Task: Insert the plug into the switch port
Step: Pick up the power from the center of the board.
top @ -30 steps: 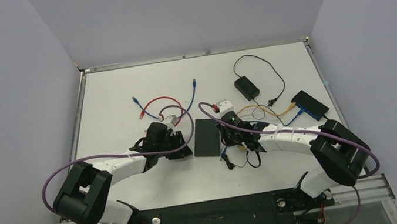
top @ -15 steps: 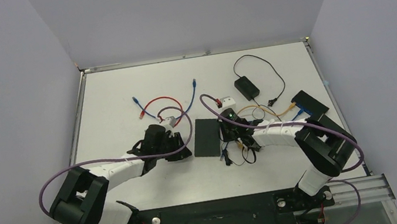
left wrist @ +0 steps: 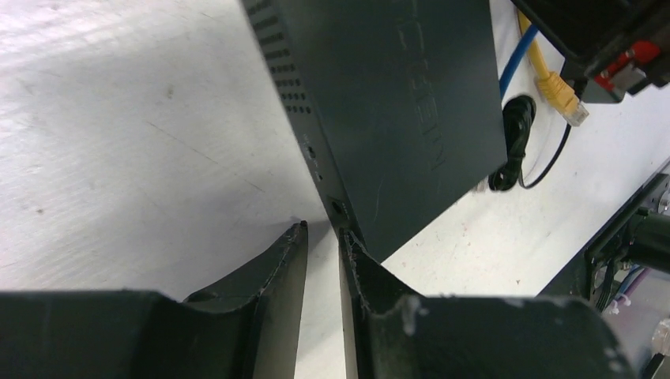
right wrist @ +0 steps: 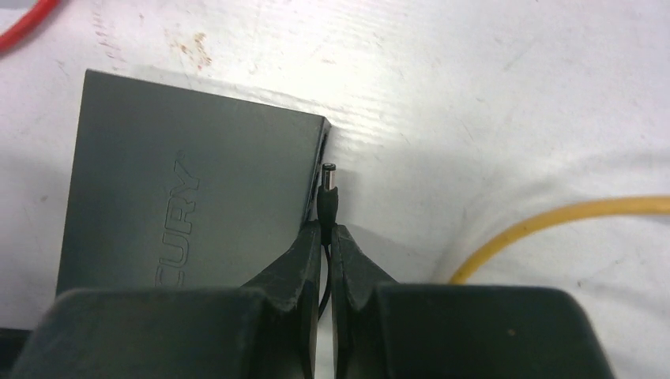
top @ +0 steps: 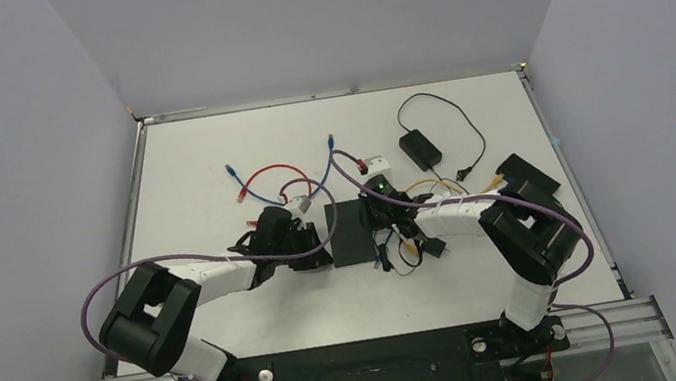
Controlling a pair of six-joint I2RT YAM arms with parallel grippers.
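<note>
The switch [top: 350,232] is a flat black box in the middle of the table. My right gripper [top: 384,216] is at its right side, shut on the plug [right wrist: 327,189], a small black barrel connector. The plug sticks out past the fingertips [right wrist: 304,237] and lies alongside the switch's [right wrist: 190,197] edge near its far corner, outside the casing. My left gripper [left wrist: 321,235] is at the switch's other side, its jaws a narrow gap apart with nothing between them. One fingertip [left wrist: 351,245] touches the switch's [left wrist: 395,103] corner next to a small round port [left wrist: 338,207].
A black power adapter [top: 420,148] with its thin cable lies behind the switch, and another black device [top: 526,177] sits at the right. Red [top: 271,173], blue [top: 327,157] and yellow [right wrist: 553,217] network cables lie around, with a yellow connector [left wrist: 565,95] near the right arm.
The right gripper has carried the plug left and farther back, up to the switch's right edge. The left gripper has moved right to the switch's left side, and its jaws have narrowed.
</note>
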